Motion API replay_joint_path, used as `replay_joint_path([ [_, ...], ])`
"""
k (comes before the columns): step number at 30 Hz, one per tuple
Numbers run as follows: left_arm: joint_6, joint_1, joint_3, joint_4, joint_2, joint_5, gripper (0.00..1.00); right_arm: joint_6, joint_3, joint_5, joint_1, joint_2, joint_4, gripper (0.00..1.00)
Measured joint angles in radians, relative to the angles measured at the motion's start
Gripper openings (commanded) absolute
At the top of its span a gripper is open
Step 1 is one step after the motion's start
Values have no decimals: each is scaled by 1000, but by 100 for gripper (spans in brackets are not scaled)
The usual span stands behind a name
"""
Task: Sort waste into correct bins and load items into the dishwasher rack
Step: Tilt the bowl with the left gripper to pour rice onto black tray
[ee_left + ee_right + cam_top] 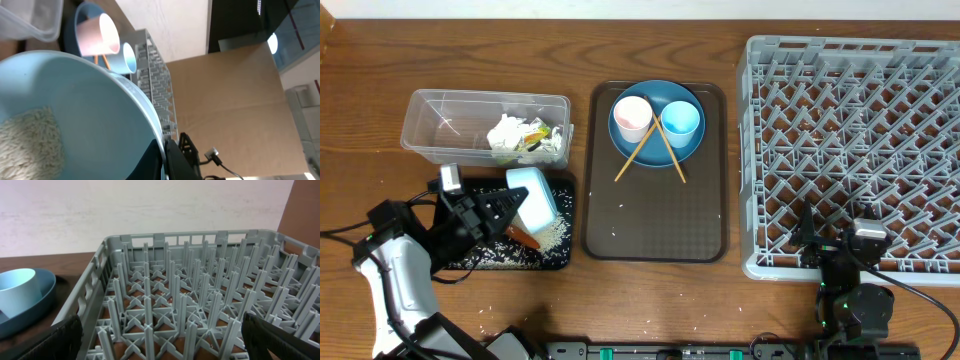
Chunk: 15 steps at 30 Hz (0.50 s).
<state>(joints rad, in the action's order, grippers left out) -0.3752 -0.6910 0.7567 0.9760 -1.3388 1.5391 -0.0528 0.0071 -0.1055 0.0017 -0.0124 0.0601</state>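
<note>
My left gripper (510, 208) is shut on the rim of the pale blue-white bowl (538, 190), which is tipped on its side over the black tray (490, 262). In the left wrist view the bowl (85, 100) still holds rice (25, 145), with the rim pinched between the jaws of the gripper (165, 160). Loose rice (552, 235) and an orange carrot (523, 237) lie on the black tray. The clear box (440, 115) holds white tissue (507, 133) and a wrapper (535, 137). My right gripper (825, 240) stands open over the front edge of the grey rack (860, 140), with nothing between its fingers (55, 340).
A dark brown serving tray (655, 215) in the middle carries the blue plate (657, 148), a pink cup (631, 117), a light blue cup (681, 120) and crossed chopsticks (642, 150). A few rice grains (490, 312) lie on the wooden table near the front.
</note>
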Motion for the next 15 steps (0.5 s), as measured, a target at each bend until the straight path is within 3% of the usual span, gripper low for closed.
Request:
replay_joint_path([
  [15,-15,-111,-1,74,0,-19,6,0,0,0,0,0,0,99],
])
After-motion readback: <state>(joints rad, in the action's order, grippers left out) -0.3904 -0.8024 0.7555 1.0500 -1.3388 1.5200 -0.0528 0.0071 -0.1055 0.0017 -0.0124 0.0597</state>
